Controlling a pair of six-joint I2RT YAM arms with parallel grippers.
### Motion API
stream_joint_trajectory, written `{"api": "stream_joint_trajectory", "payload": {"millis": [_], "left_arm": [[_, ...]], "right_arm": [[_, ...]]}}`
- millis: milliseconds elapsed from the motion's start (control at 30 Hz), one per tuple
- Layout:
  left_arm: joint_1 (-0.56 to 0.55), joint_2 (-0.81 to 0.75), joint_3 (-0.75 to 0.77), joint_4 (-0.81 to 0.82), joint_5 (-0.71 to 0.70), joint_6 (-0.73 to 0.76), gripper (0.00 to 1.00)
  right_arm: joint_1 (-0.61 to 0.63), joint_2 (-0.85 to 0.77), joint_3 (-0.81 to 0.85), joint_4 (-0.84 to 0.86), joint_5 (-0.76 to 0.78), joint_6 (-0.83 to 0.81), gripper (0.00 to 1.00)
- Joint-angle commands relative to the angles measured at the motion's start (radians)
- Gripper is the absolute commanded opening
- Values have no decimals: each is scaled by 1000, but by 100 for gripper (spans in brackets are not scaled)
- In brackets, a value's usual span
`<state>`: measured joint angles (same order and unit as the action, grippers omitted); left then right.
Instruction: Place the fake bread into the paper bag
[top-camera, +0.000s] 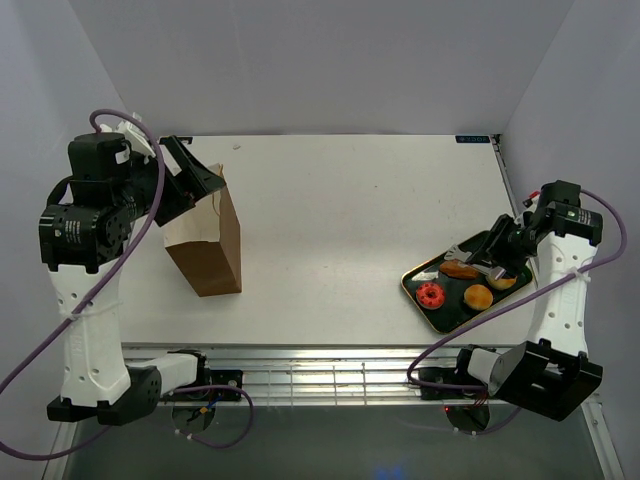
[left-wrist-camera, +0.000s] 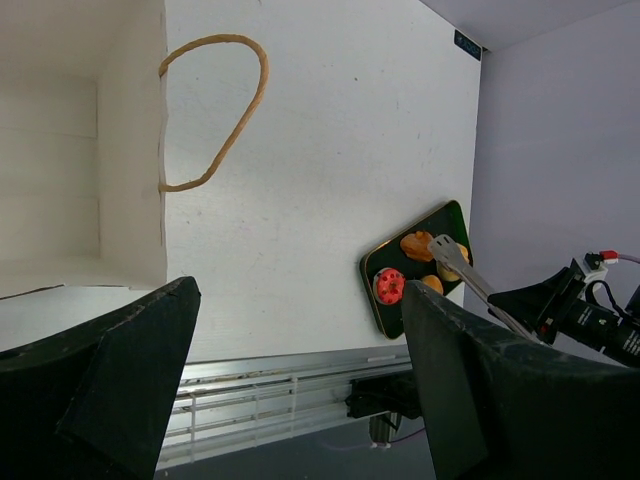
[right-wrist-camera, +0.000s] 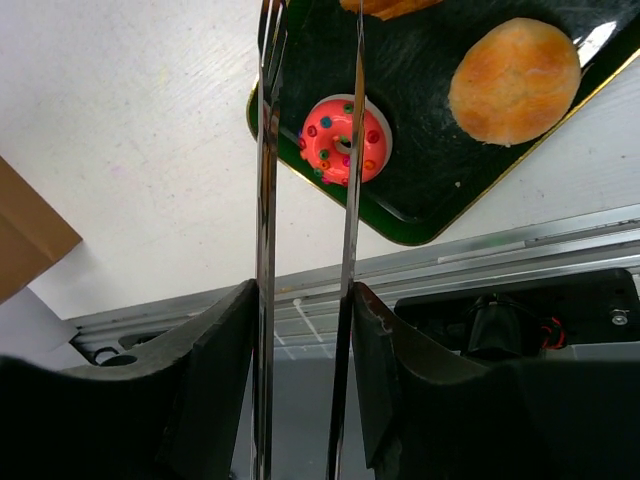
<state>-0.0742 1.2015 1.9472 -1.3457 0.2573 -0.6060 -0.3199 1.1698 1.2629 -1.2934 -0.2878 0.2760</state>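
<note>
Your fake bread (top-camera: 478, 296) is all on the dark green tray (right-wrist-camera: 430, 190) at the right side of the table (top-camera: 340, 220), none of it in the paper bag (top-camera: 205, 250), which stands well apart at the left. From the top view you can count the pieces: a twisted roll (top-camera: 459, 268), a red-frosted donut (top-camera: 430, 294), and two buns, one of them partly covered by the tool above it.

The right wrist view gives you what the overhead cannot. The donut's coloured sprinkles show clearly, a round bun (right-wrist-camera: 514, 80) lies to its right, and only the lower edge of the roll shows at the top of the frame.

Your right gripper (right-wrist-camera: 305, 295) is clamped on a pair of metal tongs (right-wrist-camera: 266, 200), its fingers pressed against the outer sides of the two blades. The blades stand slightly apart, reaching out over the tray with the donut showing between and beyond them. You cannot tell from any view whether their tips touch a pastry.

Your left gripper (left-wrist-camera: 298, 295) sits at the bag's mouth with its fingers spread wide, holding nothing that you can see. Its wrist view shows you the bag's pale inside wall and one cord handle (left-wrist-camera: 264, 78) looping over the table. It also catches the tray and tongs from far off.
</note>
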Motion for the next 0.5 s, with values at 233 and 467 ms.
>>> {"api": "stream_joint_trajectory", "payload": {"millis": [233, 467], "left_arm": [[-2, 53, 58, 34, 63, -3, 92], [-3, 75, 65, 42, 74, -6, 92]], "right_arm": [[-97, 62, 43, -12, 26, 19, 48], [-128, 79, 35, -15, 12, 35, 49]]}}
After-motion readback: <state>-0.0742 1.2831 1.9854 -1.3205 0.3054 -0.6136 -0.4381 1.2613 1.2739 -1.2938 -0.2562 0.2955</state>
